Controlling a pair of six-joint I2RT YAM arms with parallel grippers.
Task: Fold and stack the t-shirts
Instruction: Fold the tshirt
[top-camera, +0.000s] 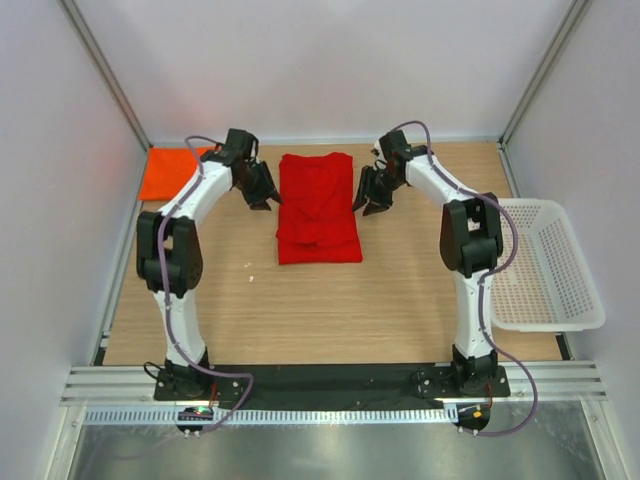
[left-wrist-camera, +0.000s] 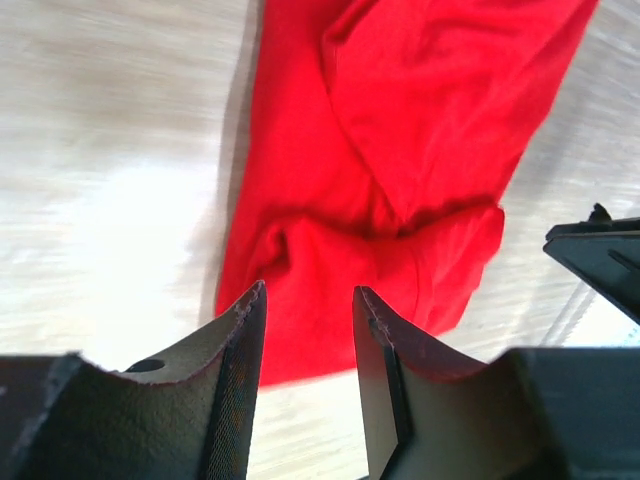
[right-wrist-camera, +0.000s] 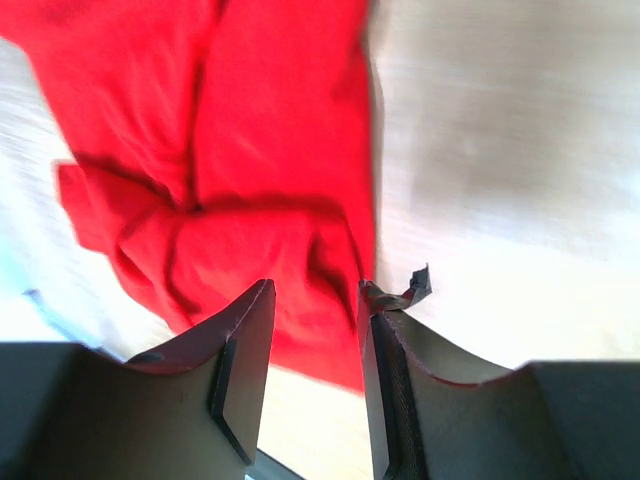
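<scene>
Wrist views, left tool, right tool, part-open, empty

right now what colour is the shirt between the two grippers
The shirt is plain deep red, clearest in the top external view.

**Desk:** What's pictured?

**Photographer:** A red t-shirt of soft, matt cloth, creased and rumpled, on a table with a pale, smooth wood-grain top that shows a light sheen.

**Desk:** And the orange t-shirt?

**Photographer:** The same matt cloth, lying flatter. The basket is white plastic mesh.

**Desk:** The machinery?

**Photographer:** The left arm and right arm have glossy white plastic shells. The left gripper and right gripper have matt black fingers, finely textured on the inner faces. The rails are silvery brushed metal.
</scene>
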